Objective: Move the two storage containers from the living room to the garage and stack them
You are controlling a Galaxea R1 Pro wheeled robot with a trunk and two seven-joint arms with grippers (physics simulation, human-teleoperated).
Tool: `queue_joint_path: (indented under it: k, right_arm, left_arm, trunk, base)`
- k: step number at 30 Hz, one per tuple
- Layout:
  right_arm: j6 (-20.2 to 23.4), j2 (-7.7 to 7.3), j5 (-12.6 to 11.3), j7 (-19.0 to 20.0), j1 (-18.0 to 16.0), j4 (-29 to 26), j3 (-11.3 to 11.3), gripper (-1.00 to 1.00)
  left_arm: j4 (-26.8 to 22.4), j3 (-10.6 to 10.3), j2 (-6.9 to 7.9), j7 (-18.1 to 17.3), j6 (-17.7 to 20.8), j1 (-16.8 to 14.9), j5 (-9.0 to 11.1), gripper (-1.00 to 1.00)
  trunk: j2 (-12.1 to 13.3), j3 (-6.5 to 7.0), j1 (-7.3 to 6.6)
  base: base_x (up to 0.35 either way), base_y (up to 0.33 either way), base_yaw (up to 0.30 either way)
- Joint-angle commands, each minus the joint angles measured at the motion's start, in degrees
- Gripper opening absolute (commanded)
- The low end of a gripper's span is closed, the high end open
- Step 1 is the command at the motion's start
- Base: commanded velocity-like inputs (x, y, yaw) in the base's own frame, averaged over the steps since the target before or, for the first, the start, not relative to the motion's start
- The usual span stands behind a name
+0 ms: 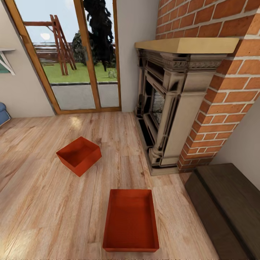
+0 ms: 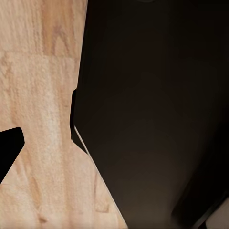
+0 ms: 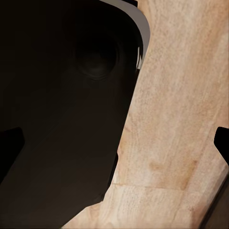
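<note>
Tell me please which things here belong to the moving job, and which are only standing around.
Belong to the job:
- near storage container, on the wood floor
- far storage container, turned at an angle

Only standing around:
- brick fireplace
- dark bench
- glass door

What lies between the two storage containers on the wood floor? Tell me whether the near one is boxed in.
Nothing visible lies between them: bare wood floor separates the near container from the far container. The near one sits apart from the dark bench and the fireplace, so it looks open on all sides.
</note>
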Motion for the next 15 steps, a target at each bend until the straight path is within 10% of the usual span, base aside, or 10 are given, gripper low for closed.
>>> queue_joint_path:
  k: [1, 15]
  right_arm:
    - [-0.35, 0.01, -0.58, 0.19, -0.05, 0.18, 0.47, 1.0]
    - [-0.35, 0.0, -0.59, 0.19, -0.05, 0.16, 0.48, 1.0]
  left_arm:
    - [-0.06, 0.03, -0.01, 0.07, -0.09, 0.02, 0.28, 1.0]
    - [-0.06, 0.02, 0.04, -0.27, -0.02, 0.03, 0.28, 1.0]
  trunk:
    - [-0.02, -0.13, 0.0]
    - [-0.02, -1.42, 0.0]
  base:
    - [0.0, 0.0, 0.0]
    - [0.0, 0.0, 0.0]
